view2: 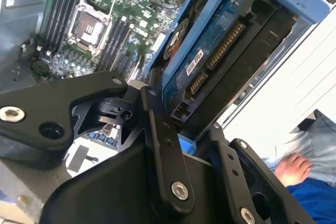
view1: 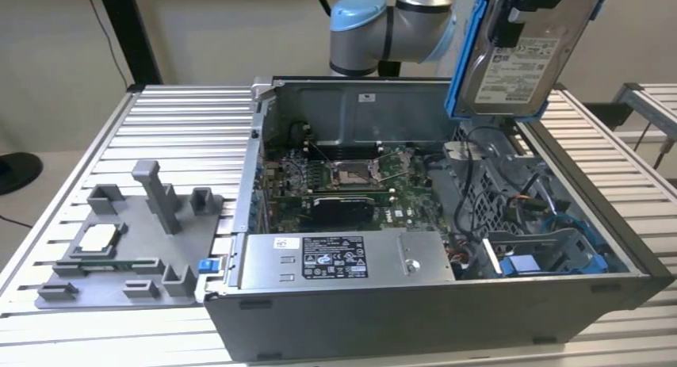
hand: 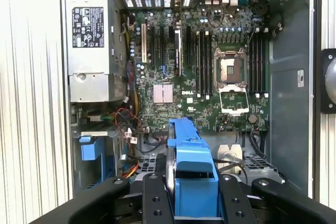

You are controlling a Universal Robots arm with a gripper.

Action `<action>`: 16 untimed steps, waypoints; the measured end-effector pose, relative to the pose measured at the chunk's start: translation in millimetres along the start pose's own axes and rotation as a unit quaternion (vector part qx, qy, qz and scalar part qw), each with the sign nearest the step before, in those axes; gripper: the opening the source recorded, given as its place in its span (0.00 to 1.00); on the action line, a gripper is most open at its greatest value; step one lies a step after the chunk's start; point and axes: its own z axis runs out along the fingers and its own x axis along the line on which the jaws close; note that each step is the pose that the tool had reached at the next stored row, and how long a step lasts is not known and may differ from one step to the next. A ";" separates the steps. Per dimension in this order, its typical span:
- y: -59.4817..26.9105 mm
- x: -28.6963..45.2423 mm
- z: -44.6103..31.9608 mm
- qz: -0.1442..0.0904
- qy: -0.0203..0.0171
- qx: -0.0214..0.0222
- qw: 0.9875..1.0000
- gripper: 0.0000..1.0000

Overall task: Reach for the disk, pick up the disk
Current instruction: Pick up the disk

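Disk (view1: 525, 56) in its blue bracket (hand: 193, 174) is off its bay: your gripper (hand: 190, 203) has its black fingers (hand: 155, 198) clamped on either side of it, holding it upright and clear above the open computer case (view1: 423, 303). Below it lies the motherboard (hand: 210, 77) with its CPU socket (hand: 232, 69); the case stands on the slatted desk (view1: 180, 121).

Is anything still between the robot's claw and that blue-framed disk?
No. The gripper is already shut on the disk, holding it up in the air above the open computer case. Nothing visible sits between them.
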 end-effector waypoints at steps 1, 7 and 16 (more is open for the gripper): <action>-0.1 1.0 0.0 0.000 0.000 0.000 1.000 0.00; -0.4 7.9 -0.1 0.000 0.000 0.000 1.000 0.00; -6.8 26.6 -0.7 0.000 0.000 -0.002 1.000 0.00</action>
